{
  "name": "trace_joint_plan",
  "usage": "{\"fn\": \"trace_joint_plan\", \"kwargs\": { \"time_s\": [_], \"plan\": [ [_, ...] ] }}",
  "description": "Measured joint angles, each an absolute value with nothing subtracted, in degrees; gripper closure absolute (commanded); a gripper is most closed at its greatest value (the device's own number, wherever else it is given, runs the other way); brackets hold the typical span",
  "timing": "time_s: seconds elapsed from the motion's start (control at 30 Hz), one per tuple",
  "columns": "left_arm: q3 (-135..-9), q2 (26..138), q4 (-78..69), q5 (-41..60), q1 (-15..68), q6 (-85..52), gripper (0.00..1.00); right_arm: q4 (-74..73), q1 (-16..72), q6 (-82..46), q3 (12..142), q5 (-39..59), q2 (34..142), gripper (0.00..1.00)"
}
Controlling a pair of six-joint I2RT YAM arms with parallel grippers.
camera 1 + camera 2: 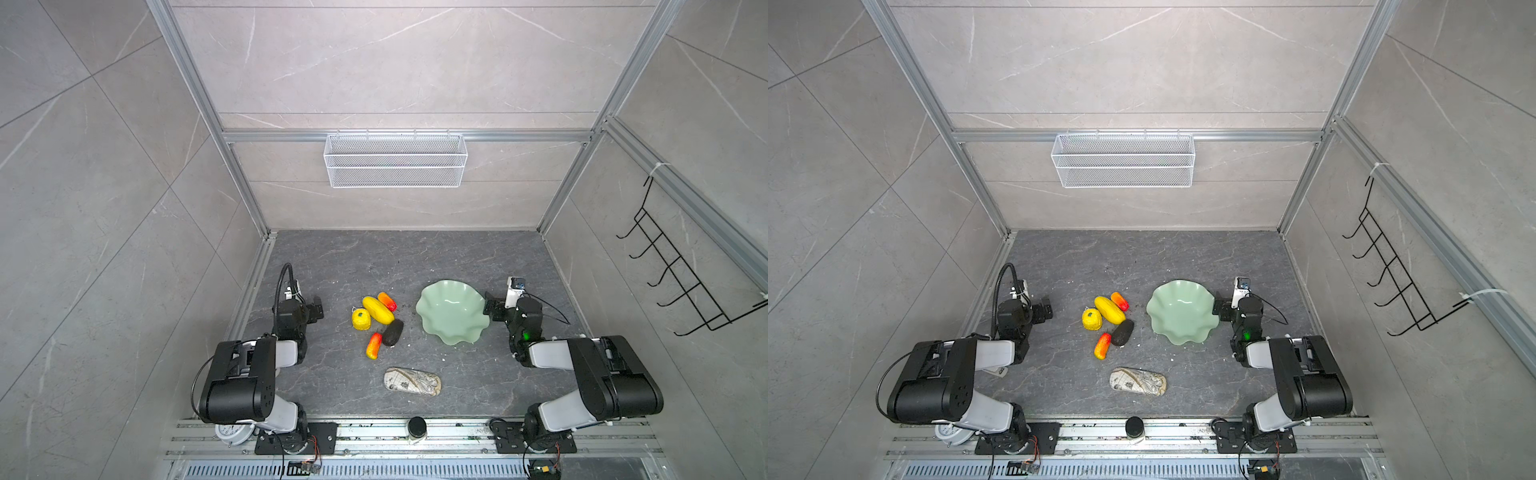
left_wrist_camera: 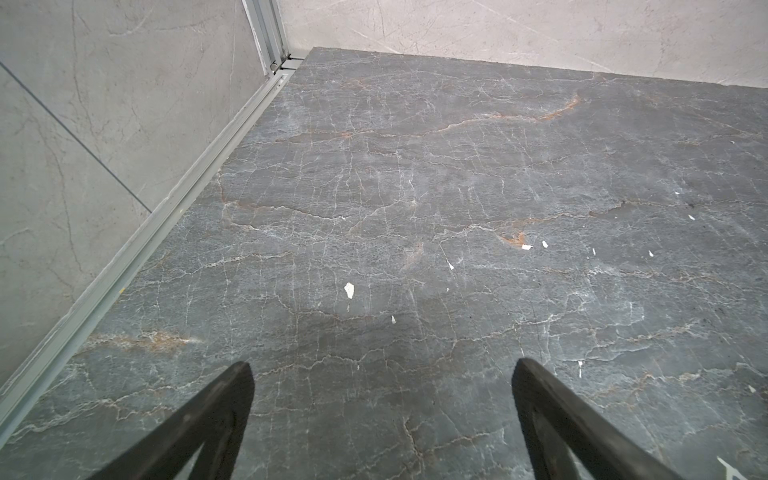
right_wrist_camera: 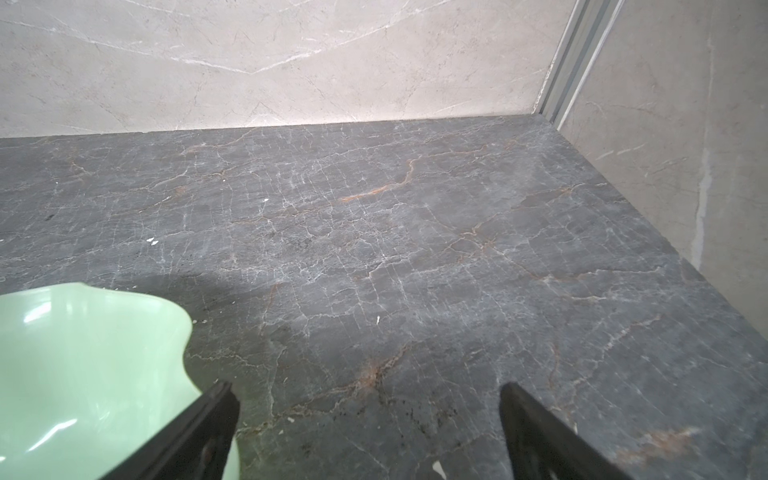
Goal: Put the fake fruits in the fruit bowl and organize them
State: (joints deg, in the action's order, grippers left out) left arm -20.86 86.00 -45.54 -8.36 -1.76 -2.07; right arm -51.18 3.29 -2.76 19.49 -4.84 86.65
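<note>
The fake fruits lie in a cluster left of centre in both top views: a long yellow one (image 1: 377, 310) (image 1: 1109, 310), a round yellow one (image 1: 361, 319), two red-orange ones (image 1: 387, 301) (image 1: 373, 345) and a black oval one (image 1: 392, 332). The mint-green fruit bowl (image 1: 451, 316) (image 1: 1181, 313) (image 3: 83, 365) stands empty to their right. My left gripper (image 1: 316, 308) (image 2: 380, 368) hovers left of the fruits, open and empty. My right gripper (image 1: 490, 309) (image 3: 368, 388) is open at the bowl's right rim, one finger beside it.
A beige patterned pouch (image 1: 412, 381) lies in front of the fruits. A white wire basket (image 1: 395, 161) hangs on the back wall and a black hook rack (image 1: 681, 270) on the right wall. A black-lidded jar (image 1: 417, 428) and a white clock (image 1: 232, 434) sit on the front rail.
</note>
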Motion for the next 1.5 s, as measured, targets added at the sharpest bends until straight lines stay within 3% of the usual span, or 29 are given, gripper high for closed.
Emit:
{"fn": "trace_joint_plan", "kwargs": {
  "time_s": [0.4, 0.53, 0.7, 0.83, 1.07, 1.37, 1.5],
  "plan": [
    [-20.9, 85.8, -45.0, -8.4, -1.8, -1.9, 0.00, -51.2, 3.3, -2.8, 19.5, -4.9, 86.7, 0.00],
    [-22.0, 80.3, -36.9, -9.8, -1.0, -1.9, 0.00, -44.5, 3.7, -2.5, 21.3, -5.8, 83.9, 0.00],
    [-27.3, 65.3, -22.8, -13.0, 4.7, -2.2, 0.00, -24.4, 11.6, -1.7, 35.3, -10.3, 74.9, 0.01],
    [-39.7, 56.8, -6.0, -13.4, 10.5, -2.6, 0.00, -13.0, 21.4, -1.8, 50.7, -10.2, 73.6, 0.00],
    [-54.7, 46.8, 20.0, -8.3, 12.4, -2.4, 0.00, 2.8, 36.8, -1.2, 69.7, -7.1, 87.0, 0.00],
    [-49.6, 38.6, 35.2, 6.1, 12.4, 3.6, 0.00, 16.8, 46.4, 1.3, 82.9, 1.0, 105.8, 0.01],
    [-48.8, 38.5, 37.2, 8.2, 12.4, 5.5, 0.00, 19.3, 46.7, 1.4, 85.4, 2.0, 110.2, 0.11]
  ]
}}
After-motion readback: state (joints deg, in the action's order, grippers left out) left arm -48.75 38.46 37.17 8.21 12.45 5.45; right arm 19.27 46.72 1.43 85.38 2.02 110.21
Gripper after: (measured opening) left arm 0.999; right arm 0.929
